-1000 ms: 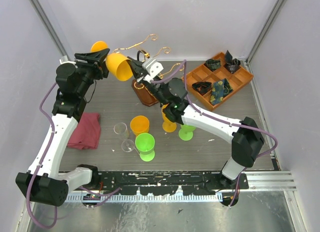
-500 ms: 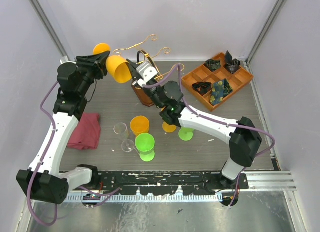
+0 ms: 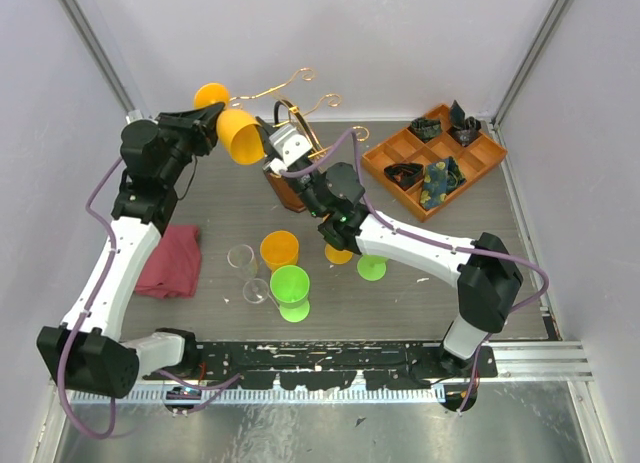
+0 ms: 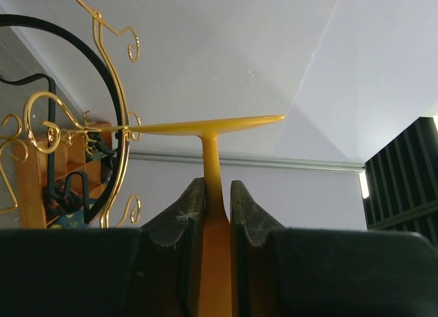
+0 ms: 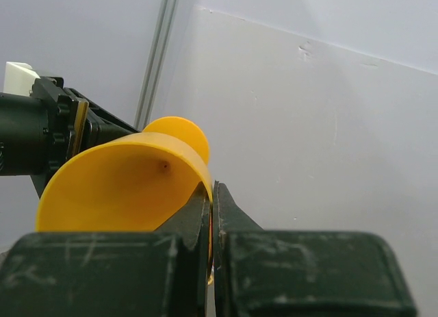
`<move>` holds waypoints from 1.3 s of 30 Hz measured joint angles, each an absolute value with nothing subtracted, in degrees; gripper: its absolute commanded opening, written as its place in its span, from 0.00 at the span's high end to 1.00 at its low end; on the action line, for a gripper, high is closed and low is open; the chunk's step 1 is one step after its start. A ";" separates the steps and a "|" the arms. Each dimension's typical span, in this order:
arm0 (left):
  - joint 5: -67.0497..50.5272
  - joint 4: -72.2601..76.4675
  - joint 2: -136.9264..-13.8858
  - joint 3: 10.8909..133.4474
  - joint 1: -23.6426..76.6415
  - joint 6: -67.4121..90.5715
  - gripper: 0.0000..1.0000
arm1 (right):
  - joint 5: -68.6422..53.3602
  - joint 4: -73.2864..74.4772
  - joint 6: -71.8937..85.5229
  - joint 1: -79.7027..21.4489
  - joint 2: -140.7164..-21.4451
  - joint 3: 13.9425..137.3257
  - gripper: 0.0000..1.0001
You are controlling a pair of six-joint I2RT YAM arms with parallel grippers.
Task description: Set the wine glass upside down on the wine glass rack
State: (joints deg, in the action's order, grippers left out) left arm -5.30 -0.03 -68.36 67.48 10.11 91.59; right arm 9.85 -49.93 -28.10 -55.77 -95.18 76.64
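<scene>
Top external: left pincer (image 3: 212, 117) and right pincer (image 3: 267, 141) clamp the wine glass (image 3: 240, 133); tray (image 3: 470, 183) holds dark items (image 3: 403, 173).

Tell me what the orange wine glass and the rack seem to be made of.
Wine glass: probably plastic; opaque orange, soft sheen, thin wall. Rack: thin wire, apparently metal, with a shiny gold finish, on a brown base that looks like wood.

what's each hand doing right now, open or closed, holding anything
left hand: closed on the stem of the orange wine glass
right hand: closed on the rim of the same glass's bowl
</scene>
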 measured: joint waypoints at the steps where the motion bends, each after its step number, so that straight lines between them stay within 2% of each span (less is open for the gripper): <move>1: -5.45 0.14 -68.58 67.51 10.11 91.57 0.83 | 9.91 -49.93 -28.18 -55.77 -95.18 76.62 0.99; 4: -5.85 0.78 -69.19 67.53 10.11 91.59 0.86 | 10.26 -49.76 -28.53 -55.75 -95.18 76.60 1.00; 6: -6.26 1.13 -69.71 67.64 10.11 91.59 0.88 | 10.52 -49.69 -28.77 -55.70 -95.18 76.51 0.96; 8: -6.66 1.30 -70.28 67.90 10.13 91.55 0.87 | 10.87 -49.71 -28.99 -55.64 -95.18 76.29 0.85; 14: -7.99 2.61 -73.36 70.04 10.24 88.27 0.89 | 12.19 -49.60 -29.28 -55.86 -95.07 76.12 0.62; 21: -10.39 5.34 -77.82 75.44 10.13 80.75 0.97 | 15.18 -49.17 -30.59 -55.92 -92.40 73.97 0.45; 23: -11.25 6.66 -78.24 76.16 9.63 78.83 0.98 | 16.40 -48.62 -31.38 -55.94 -91.37 73.38 0.43; 28: -12.75 8.78 -78.46 76.90 5.98 70.39 0.92 | 21.65 -45.63 -33.56 -56.05 -88.49 72.69 0.42; 34: -12.71 4.32 -77.91 83.05 4.29 48.97 1.00 | 28.69 -41.12 -36.29 -56.03 -83.85 72.58 0.42; 39: -9.98 4.16 -74.35 79.64 4.43 33.08 1.00 | 31.97 -38.85 -37.80 -56.05 -80.49 72.51 0.42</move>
State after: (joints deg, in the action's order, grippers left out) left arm -9.98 4.16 -74.35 79.64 4.43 33.08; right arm 31.97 -38.85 -37.80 -56.05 -80.49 72.51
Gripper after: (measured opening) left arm 0.166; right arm 0.583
